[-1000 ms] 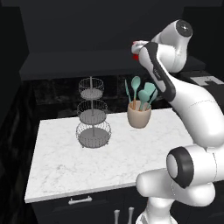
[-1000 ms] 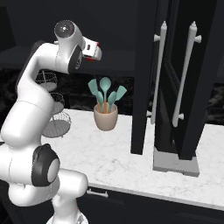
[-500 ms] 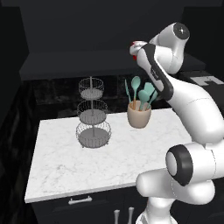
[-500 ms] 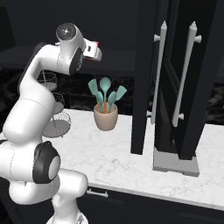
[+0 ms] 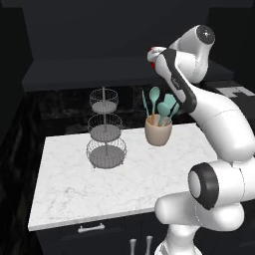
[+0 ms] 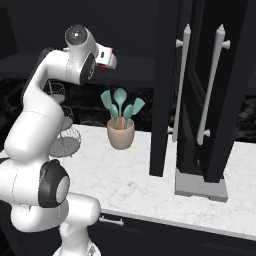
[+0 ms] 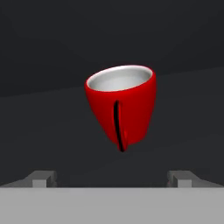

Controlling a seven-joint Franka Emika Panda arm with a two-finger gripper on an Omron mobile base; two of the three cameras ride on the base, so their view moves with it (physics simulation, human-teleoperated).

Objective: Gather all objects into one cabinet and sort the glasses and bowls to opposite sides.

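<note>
A glossy red cup (image 7: 121,105) with a pale inside sits in the middle of the hand view against dark cabinet surfaces, its thin handle edge facing me. My gripper (image 7: 111,177) is open, and its fingertips (image 7: 41,177) stand wide on either side below the cup, apart from it. In the left base view the raised hand (image 5: 155,56) reaches into the dark upper cabinet, with a bit of red at its tip. The right base view shows the gripper (image 6: 111,59) left of the cabinet's tall black doors (image 6: 220,100) with silver bar handles (image 6: 182,85).
A beige pot of teal utensils (image 5: 158,130) stands on the white marble counter (image 5: 69,189) below the hand. A three-tier wire stand (image 5: 104,134) is to its left. The open black doors (image 6: 165,100) hang over the counter at the right.
The arm has crept up very slightly. The gripper stays open.
</note>
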